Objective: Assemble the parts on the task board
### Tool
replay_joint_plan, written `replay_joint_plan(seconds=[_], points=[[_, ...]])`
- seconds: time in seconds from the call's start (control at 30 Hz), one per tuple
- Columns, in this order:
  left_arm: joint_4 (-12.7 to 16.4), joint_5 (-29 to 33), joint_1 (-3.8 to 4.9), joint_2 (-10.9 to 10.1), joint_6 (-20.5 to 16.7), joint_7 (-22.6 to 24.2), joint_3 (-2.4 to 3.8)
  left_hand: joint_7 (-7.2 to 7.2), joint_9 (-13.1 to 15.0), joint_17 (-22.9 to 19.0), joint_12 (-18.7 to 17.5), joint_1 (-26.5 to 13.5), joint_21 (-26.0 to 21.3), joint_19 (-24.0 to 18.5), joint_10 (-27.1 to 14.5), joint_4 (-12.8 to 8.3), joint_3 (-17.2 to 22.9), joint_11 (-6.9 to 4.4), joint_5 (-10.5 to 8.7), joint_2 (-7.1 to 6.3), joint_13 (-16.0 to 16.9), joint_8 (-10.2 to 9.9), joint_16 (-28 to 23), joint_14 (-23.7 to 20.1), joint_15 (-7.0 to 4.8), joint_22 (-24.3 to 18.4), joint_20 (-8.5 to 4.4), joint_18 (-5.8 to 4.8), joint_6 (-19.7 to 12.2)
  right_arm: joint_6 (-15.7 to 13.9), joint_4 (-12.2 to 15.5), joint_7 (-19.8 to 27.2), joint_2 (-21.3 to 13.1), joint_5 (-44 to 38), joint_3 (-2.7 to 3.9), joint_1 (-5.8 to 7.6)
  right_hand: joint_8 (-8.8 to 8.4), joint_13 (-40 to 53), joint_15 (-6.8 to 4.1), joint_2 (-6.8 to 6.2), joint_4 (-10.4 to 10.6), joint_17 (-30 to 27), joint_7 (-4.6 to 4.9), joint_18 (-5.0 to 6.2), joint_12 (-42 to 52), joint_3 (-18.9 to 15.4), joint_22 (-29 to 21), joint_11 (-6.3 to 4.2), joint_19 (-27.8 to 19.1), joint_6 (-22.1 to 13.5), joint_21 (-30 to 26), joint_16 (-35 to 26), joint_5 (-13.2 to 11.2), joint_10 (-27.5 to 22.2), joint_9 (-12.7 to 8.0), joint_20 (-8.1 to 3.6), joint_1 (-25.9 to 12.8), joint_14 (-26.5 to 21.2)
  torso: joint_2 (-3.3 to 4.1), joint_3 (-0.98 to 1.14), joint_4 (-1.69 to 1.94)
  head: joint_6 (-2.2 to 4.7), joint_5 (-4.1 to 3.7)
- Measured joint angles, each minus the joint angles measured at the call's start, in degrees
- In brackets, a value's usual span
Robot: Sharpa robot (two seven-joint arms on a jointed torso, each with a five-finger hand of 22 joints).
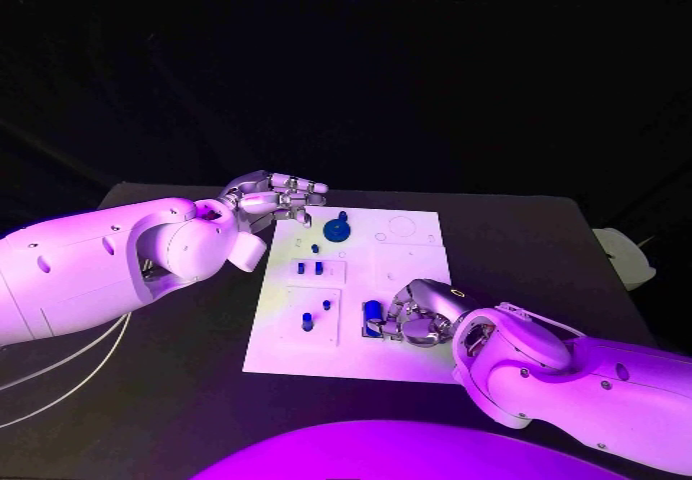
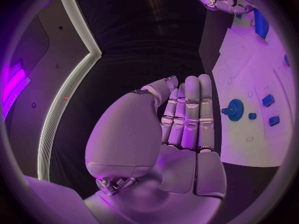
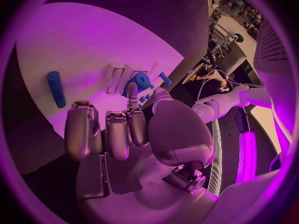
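Observation:
The white task board lies mid-table. A blue round gear stands near its far left; the left wrist view shows the gear too. Small blue pieces sit in slots left of centre, and another small piece sits nearer. A blue cylinder lies flat on the near part of the board. My right hand hovers just right of it with fingers loosely bent. The right wrist view shows the cylinder apart from those fingers. My left hand is over the board's far-left corner, its fingers side by side, holding nothing.
The black table surrounds the board, with bare room to the right. White cables trail off the table's left side. A pale object sits beyond the right edge.

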Motion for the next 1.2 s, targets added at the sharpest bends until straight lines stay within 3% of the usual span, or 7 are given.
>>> replay_joint_plan(seconds=[0.2,0.47,0.73,1.07,1.2], points=[[0.0,0.0,0.00,0.0,0.0,0.0,0.00,0.00,0.0,0.0,0.0,0.0,0.0,0.0,0.0,0.0,0.0,0.00,0.00,0.00,0.0,0.0,0.0,0.0,0.00,0.0,0.00,0.00,0.0,-0.1,1.2,0.9,-1.4,0.3,-0.01,-0.08,0.24,0.0,0.00,-0.09,-0.3,0.0,-0.21,0.00,0.0,-0.1,0.0,-0.20,0.0,-0.2,0.2,0.2,0.0,0.2,0.4,0.00,2.1,0.0,-0.01,0.00,-0.01,0.04,0.11],[0.0,0.0,0.00,-0.1,0.0,0.0,0.00,0.00,0.0,0.0,0.0,0.0,0.0,0.0,0.0,0.0,0.0,0.00,0.00,0.00,0.0,0.0,0.0,0.0,0.00,0.0,0.00,0.00,0.0,0.9,0.4,1.5,-1.8,1.1,-0.02,-0.15,0.23,0.0,0.00,0.23,-0.7,0.0,-0.21,0.00,0.2,-0.1,0.0,-0.20,0.0,-0.2,0.4,0.2,0.0,0.2,0.6,0.00,2.9,0.0,-0.04,-0.05,0.04,-0.02,0.03],[0.0,0.0,-0.01,-0.1,0.0,0.0,0.00,0.00,0.0,0.0,0.0,0.0,0.0,0.0,-0.2,0.0,0.0,0.22,0.00,0.00,0.0,0.2,0.0,-0.2,0.21,0.0,0.00,0.00,0.0,1.7,-1.3,1.3,-1.1,1.2,-0.02,-0.16,0.46,0.0,0.00,0.89,-0.7,0.0,-0.21,0.00,0.2,-0.1,0.0,-0.20,0.2,-0.2,0.6,0.2,0.0,0.2,0.7,-0.20,3.6,0.0,-0.01,-0.07,0.12,-0.10,0.08],[0.0,0.0,-0.01,-0.1,0.0,-0.1,0.00,0.00,0.0,0.0,0.0,0.0,0.0,0.0,-0.2,0.0,0.0,0.22,0.00,0.00,0.0,0.2,0.0,-0.2,0.21,0.0,0.00,0.00,0.0,2.5,-2.4,1.1,0.6,1.0,-0.02,-0.16,0.68,0.0,0.01,0.82,-0.8,0.0,-0.21,0.01,0.2,0.0,0.0,-0.20,0.2,-0.2,0.6,0.2,0.0,0.2,0.9,-0.20,4.1,0.0,-0.01,-0.07,0.12,-0.32,0.16],[0.0,0.0,0.00,0.0,0.0,-0.1,0.00,0.00,0.0,0.0,0.0,0.0,0.0,0.0,-0.2,0.0,0.0,0.22,0.00,0.00,0.0,0.2,0.0,-0.2,0.21,0.0,0.00,0.00,0.0,2.9,-2.9,0.9,1.4,0.9,-0.02,-0.16,0.91,0.0,0.01,0.78,-1.1,0.0,-0.21,0.00,0.2,-0.3,0.0,-0.40,0.2,-0.2,0.6,0.2,-1.6,0.0,1.2,-0.20,4.7,0.0,-0.01,-0.07,0.12,-0.35,0.13]])
